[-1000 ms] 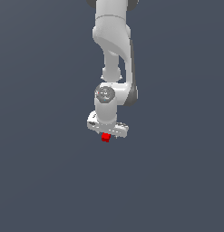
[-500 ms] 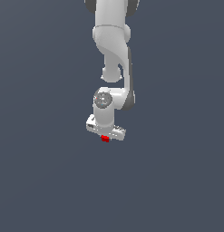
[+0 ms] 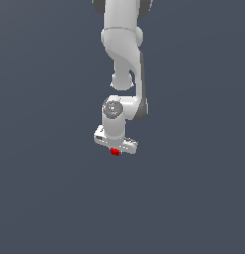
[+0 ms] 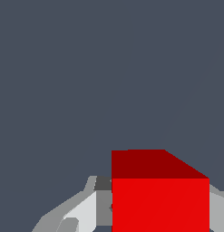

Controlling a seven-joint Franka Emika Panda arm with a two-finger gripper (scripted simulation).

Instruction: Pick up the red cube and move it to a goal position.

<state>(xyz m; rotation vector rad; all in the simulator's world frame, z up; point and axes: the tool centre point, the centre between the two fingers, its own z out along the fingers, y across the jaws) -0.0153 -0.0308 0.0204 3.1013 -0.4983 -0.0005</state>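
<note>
The red cube [image 3: 114, 152] is small and bright red. It sits just under the white hand of my arm in the exterior view, between the fingers. My gripper [image 3: 115, 151] is shut on it. In the wrist view the red cube [image 4: 159, 199] fills the space between the two grey fingers [image 4: 81, 210], one on each side. Only a small part of the cube shows below the hand in the exterior view. No goal marker shows in either view.
The white arm [image 3: 123, 54] reaches down from the top of the exterior view. Around it there is only a plain dark grey surface [image 3: 44, 188].
The hand and the red cube have moved down a little and slightly toward the exterior view's left. Less of the cube shows below the hand.
</note>
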